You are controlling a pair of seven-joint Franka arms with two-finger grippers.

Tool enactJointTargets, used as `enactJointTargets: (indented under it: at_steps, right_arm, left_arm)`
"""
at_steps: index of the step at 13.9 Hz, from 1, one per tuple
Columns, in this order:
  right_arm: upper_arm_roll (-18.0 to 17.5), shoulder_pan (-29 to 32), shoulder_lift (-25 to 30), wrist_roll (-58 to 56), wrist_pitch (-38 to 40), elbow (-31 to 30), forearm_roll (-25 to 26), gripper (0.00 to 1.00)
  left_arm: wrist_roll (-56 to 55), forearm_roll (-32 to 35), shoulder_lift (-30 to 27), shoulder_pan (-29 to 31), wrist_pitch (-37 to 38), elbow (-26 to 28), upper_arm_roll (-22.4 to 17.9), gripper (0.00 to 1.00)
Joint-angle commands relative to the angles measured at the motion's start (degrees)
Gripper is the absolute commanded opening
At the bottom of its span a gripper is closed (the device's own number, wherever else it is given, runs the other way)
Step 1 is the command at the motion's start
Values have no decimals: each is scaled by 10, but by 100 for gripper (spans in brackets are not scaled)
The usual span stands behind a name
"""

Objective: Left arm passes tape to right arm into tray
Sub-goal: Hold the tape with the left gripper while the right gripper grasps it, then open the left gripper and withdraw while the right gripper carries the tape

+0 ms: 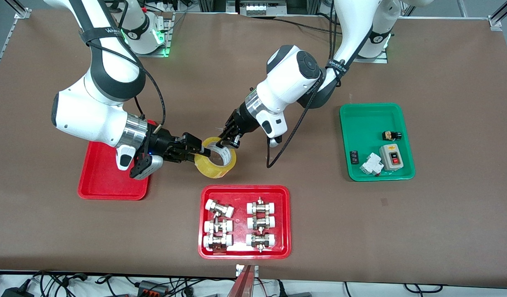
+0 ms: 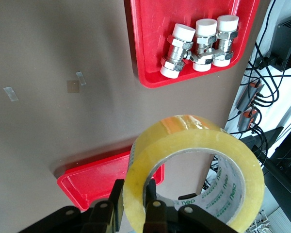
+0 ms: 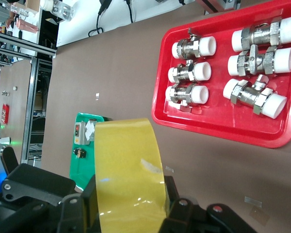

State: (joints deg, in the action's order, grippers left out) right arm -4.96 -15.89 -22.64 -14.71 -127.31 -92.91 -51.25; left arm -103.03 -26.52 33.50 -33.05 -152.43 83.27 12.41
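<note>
Tape (image 1: pixel 219 161) tilted, hole up (both tools gripping).

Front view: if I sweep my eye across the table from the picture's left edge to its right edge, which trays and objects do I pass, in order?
Plain red tray → right tool → tape held by both tools, the left tool at its rim → red tray of fittings → green tray with small parts.
</note>
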Motion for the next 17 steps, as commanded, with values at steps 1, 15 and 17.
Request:
enactJointTargets:
  at_steps: [1, 15, 17]
  right_arm:
    - [-1, 1, -5, 0, -5, 16, -8, 3]
    - [6, 232, -19, -38, 274, 10, 4, 1]
    - [6, 292, -35, -86, 311, -3, 24, 1]
  left_arm:
    - [-3, -14, -16, 8, 11, 4, 0, 17]
    - [474, 9, -183, 326, 467, -12, -6, 100]
    - [631, 23, -217, 411, 583, -11, -10, 100]
